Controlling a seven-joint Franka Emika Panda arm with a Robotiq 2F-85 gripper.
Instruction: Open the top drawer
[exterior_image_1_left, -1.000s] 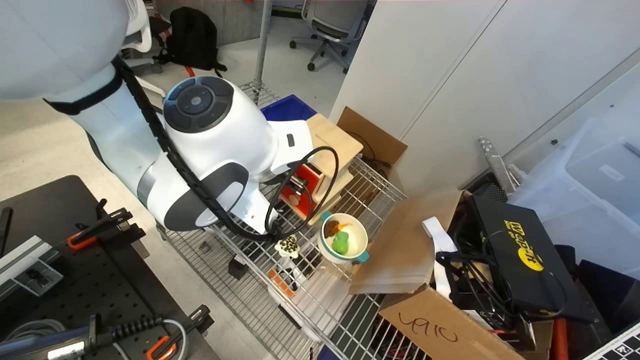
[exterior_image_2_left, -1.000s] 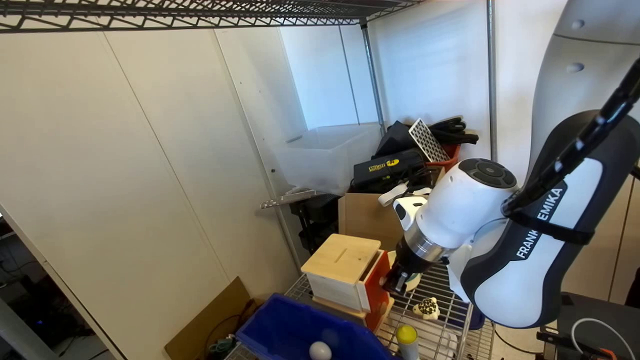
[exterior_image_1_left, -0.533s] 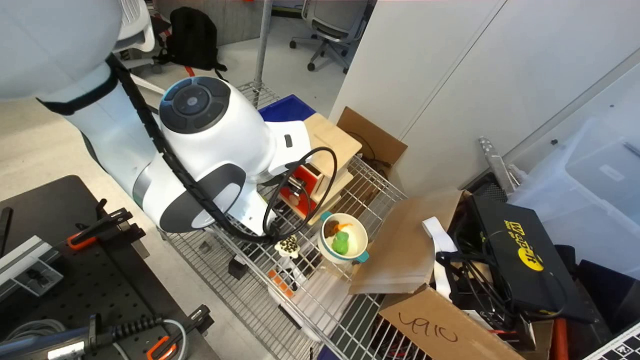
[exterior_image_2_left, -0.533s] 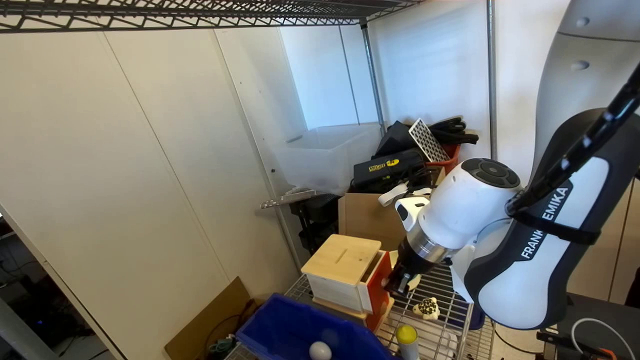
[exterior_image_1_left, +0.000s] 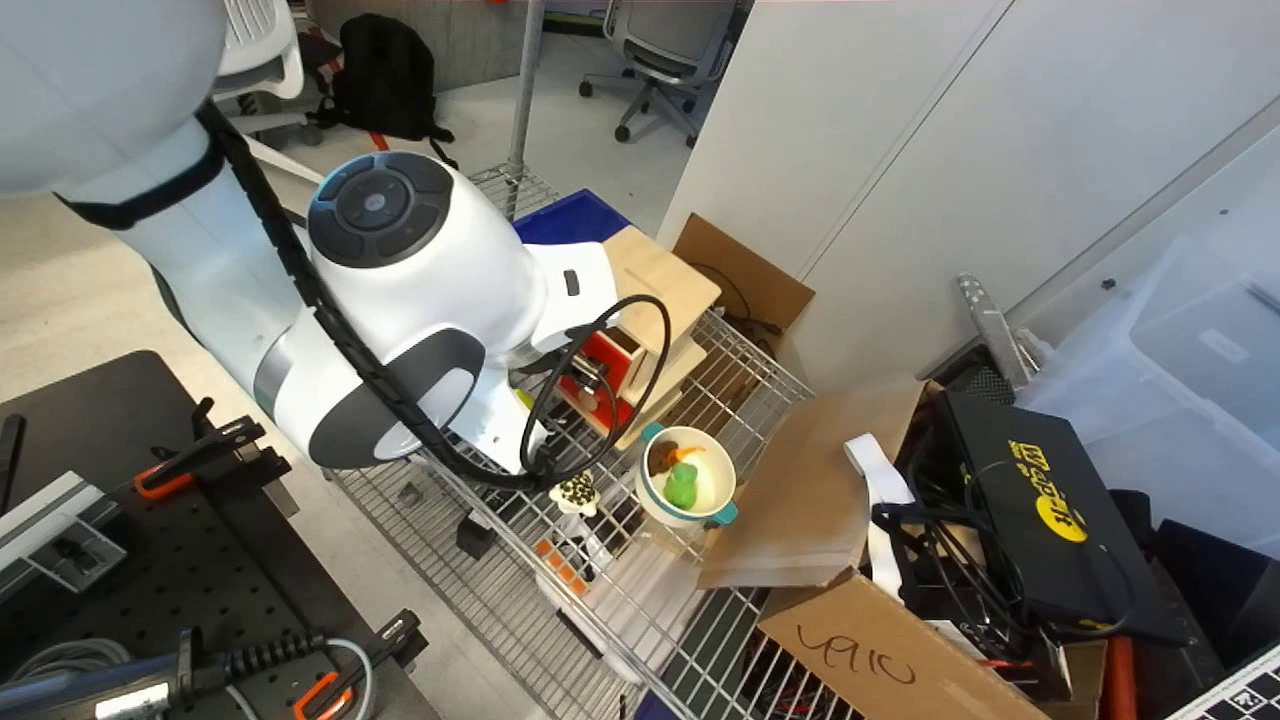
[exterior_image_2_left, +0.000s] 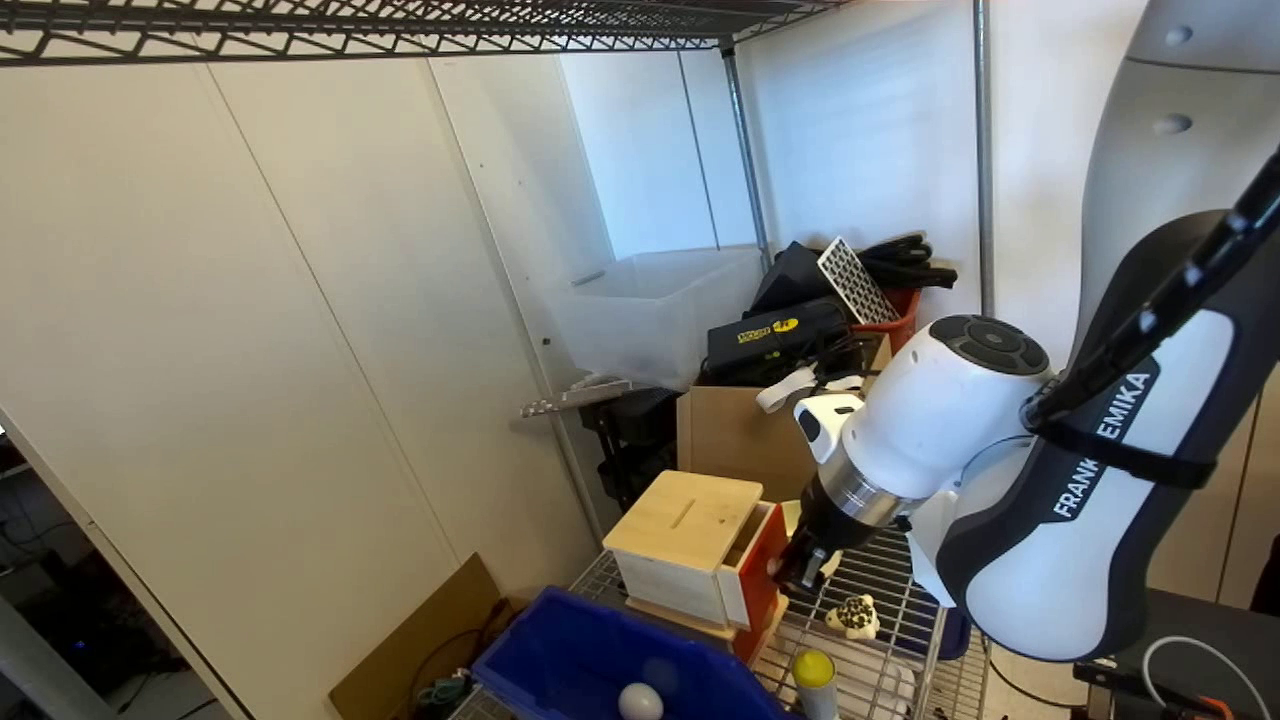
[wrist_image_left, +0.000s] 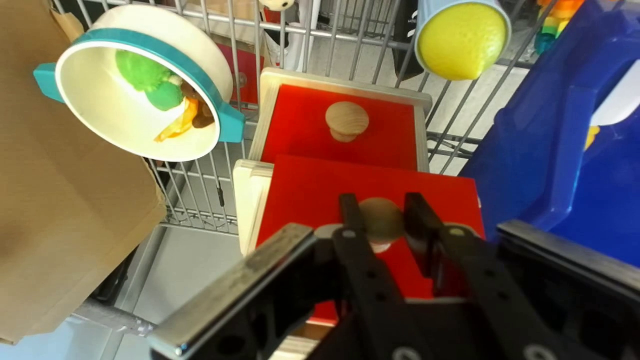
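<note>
The light-wood cabinet (exterior_image_2_left: 680, 520) stands on the wire shelf with its top drawer (exterior_image_2_left: 762, 565) pulled partly out. A dark gap shows behind that red front in an exterior view. In the wrist view the top drawer's front (wrist_image_left: 310, 190) juts over the lower red drawer (wrist_image_left: 300, 122), which appears closed. My gripper (wrist_image_left: 382, 214) is shut on the round wooden knob (wrist_image_left: 381, 222) of the top drawer, a finger on each side of it. In an exterior view the gripper (exterior_image_2_left: 788, 572) meets the front at the knob; in another, a cable loop partly covers that spot.
Beside the cabinet sits a blue bin (exterior_image_2_left: 600, 650) holding a white ball (exterior_image_2_left: 640, 702). A yellow-topped cylinder (exterior_image_2_left: 815, 670) and a spotted toy (exterior_image_2_left: 853, 617) stand in front. A teal-handled bowl (exterior_image_1_left: 715, 470) with toy food and a cardboard box (exterior_image_1_left: 800, 480) are on the other side.
The arm has drawn back a little, away from the cabinet. The top drawer has come slightly further out with the gripper on its knob, and the gap behind its front is wider.
</note>
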